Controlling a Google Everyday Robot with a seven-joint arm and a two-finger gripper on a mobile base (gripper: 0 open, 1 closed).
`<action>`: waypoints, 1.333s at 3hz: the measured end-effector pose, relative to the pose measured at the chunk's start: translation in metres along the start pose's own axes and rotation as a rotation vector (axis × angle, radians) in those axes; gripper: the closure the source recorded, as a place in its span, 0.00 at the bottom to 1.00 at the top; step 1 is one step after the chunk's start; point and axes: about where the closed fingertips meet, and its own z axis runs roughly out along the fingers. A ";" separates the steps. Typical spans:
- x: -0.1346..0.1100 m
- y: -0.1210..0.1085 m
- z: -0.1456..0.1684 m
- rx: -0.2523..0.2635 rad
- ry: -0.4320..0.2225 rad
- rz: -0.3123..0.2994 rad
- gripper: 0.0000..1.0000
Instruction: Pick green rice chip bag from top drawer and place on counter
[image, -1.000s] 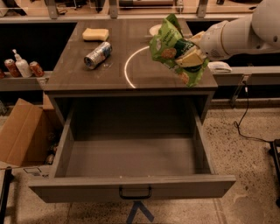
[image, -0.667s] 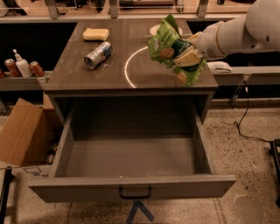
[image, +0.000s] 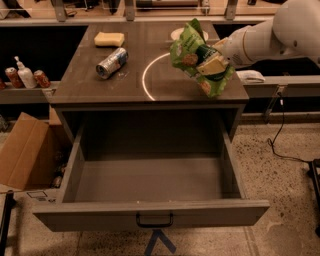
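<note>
The green rice chip bag (image: 199, 59) hangs tilted in my gripper (image: 214, 61), over the right part of the counter (image: 90, 82), beside the white arc (image: 147, 75). The gripper reaches in from the right on a white arm and is starting to open at the bag's right side. I cannot tell whether the bag's lower corner touches the counter. The top drawer (image: 150, 215) is pulled fully out below the counter. Its inside holds nothing that I can see, and its dark handle (image: 154, 220) faces me.
A silver can (image: 111, 63) lies on its side on the counter's left part. A yellow sponge (image: 109, 39) lies at the back left and a white bowl (image: 176, 34) behind the bag. A brown cardboard box (image: 25, 150) stands on the floor at left, below a shelf with bottles (image: 22, 76).
The arm has hardly moved the bag over the counter. The drawer, can and sponge have not moved.
</note>
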 end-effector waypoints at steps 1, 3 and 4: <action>0.006 -0.007 0.009 -0.002 -0.002 0.021 0.59; 0.011 -0.011 0.018 -0.005 -0.005 0.038 0.13; 0.010 -0.011 0.012 0.000 -0.025 0.037 0.00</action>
